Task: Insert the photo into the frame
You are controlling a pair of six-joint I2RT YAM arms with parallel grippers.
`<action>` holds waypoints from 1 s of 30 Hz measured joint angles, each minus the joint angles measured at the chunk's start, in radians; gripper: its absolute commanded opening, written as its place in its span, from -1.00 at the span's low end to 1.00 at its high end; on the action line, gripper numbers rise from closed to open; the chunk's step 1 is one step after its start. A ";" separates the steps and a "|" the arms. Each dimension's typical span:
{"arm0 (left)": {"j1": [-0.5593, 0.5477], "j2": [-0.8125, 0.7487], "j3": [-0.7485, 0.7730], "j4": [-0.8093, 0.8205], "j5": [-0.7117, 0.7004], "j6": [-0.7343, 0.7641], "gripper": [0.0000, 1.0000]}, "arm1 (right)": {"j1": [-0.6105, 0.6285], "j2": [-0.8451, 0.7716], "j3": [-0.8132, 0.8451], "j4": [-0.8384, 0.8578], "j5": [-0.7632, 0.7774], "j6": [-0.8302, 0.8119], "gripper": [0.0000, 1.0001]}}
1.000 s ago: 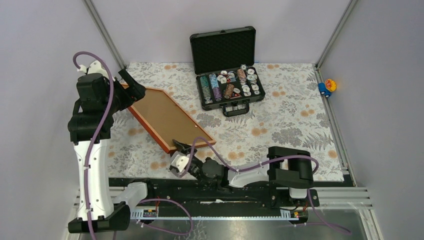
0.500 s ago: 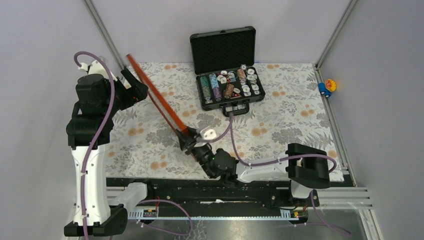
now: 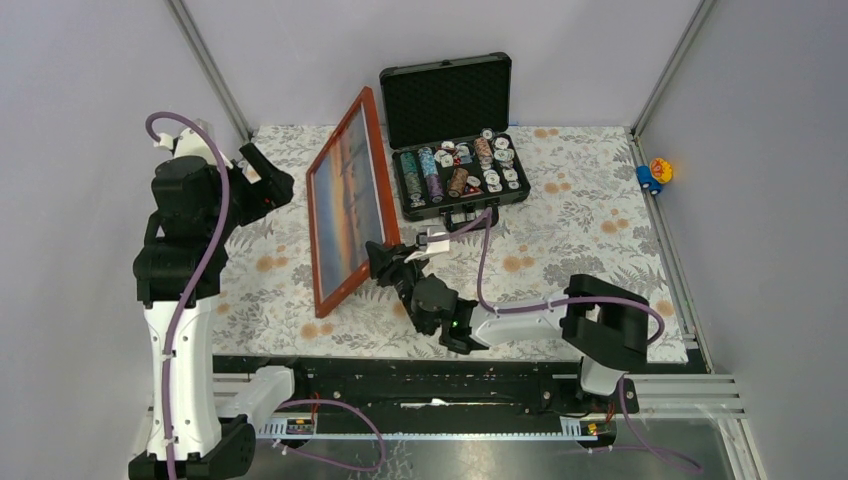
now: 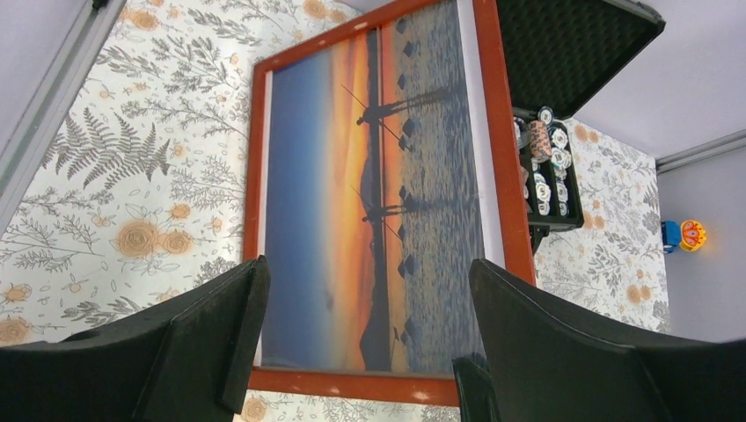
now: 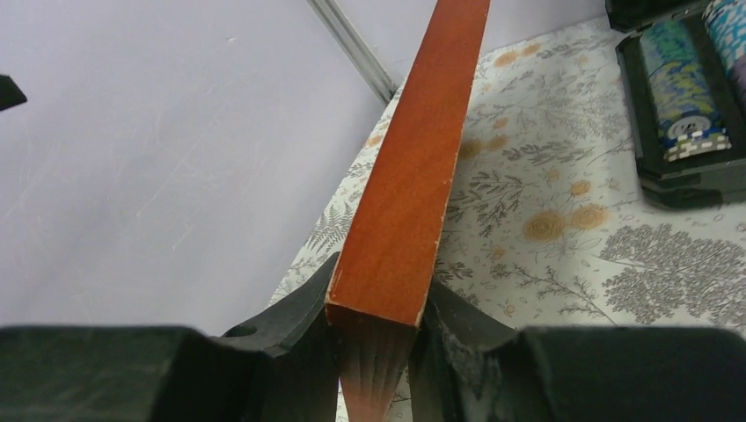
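Grey walls on three sides and a floral-patterned tablecloth (image 3: 560,250) under everything; your right gripper (image 3: 382,258) is clamped on the near corner of the thin orange-brown wooden picture frame (image 3: 380,160), one finger on each face of the rail, as the right wrist view shows plainly; the frame is tipped up steeply off the cloth, its front turned toward your left arm; whether its low edge touches the cloth, you cannot tell from here; the glossy sunset photo (image 3: 345,205), orange sky over blue water with dark silhouettes, fills the frame's opening, with a white strip showing along one long side; your left gripper (image 3: 268,172) hangs just beside the frame's left side with its fingers wide apart, holding nothing, the photo filling its wrist view; to the right of the frame, the black hard case (image 3: 447,95) sits open, its rows of chips (image 3: 455,170) on show.
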 measured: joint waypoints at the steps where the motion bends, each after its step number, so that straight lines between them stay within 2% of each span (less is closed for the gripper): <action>1: 0.000 -0.003 -0.007 0.001 0.000 -0.001 0.81 | -0.004 0.008 0.002 0.000 -0.001 0.018 -1.00; 7: 0.000 -0.030 -0.068 0.018 0.007 -0.011 0.82 | -0.057 0.093 0.044 -0.003 -0.060 0.157 -1.00; 16: 0.000 -0.068 -0.159 0.064 0.074 -0.026 0.96 | -0.101 0.212 0.143 -0.033 -0.107 0.283 -1.00; 21: -0.032 -0.069 -0.200 0.089 0.140 -0.026 0.98 | -0.101 0.282 0.189 -0.041 -0.107 0.372 -1.00; 30: -0.104 -0.107 -0.221 0.111 0.183 -0.026 0.97 | -0.101 0.387 0.212 -0.062 -0.108 0.631 -1.00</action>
